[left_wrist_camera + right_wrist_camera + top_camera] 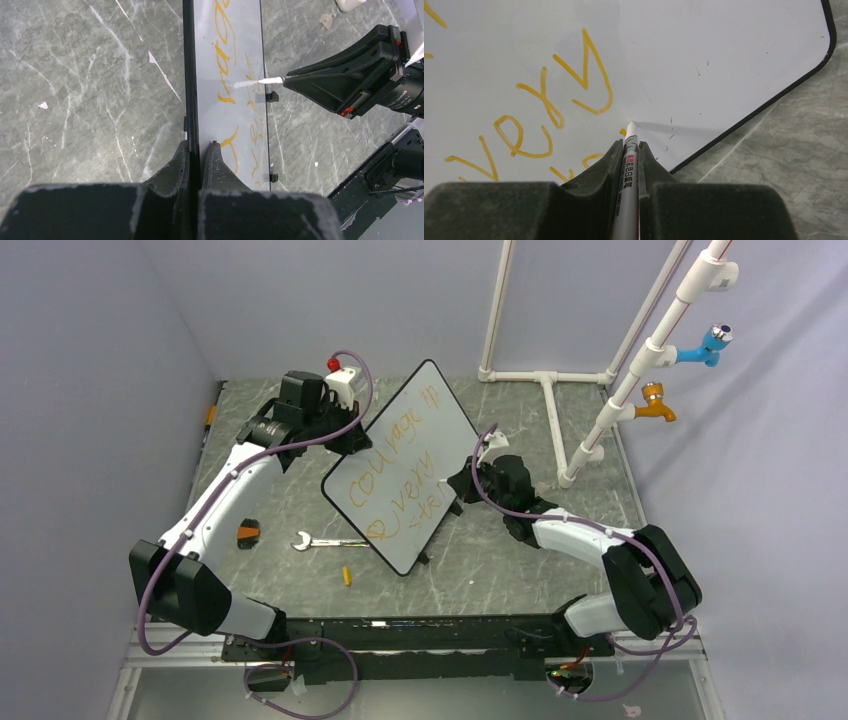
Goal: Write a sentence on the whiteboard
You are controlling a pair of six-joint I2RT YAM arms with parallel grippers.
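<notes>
Top view, frame centre: your whiteboard (432, 388) is tilted up off the table. Left gripper (200, 146) is clamped tight on its black edge. Right gripper (630, 145) is closed around a marker (628, 175), whose tip is at the board just past the end of the orange sentence (549, 110).

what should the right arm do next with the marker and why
Probably drag the marker a short stroke along the bottom row. The right gripper is shut on it, tip at the whiteboard below "very", where the sentence has only a few marks; the left gripper clamps the board's edge.
</notes>
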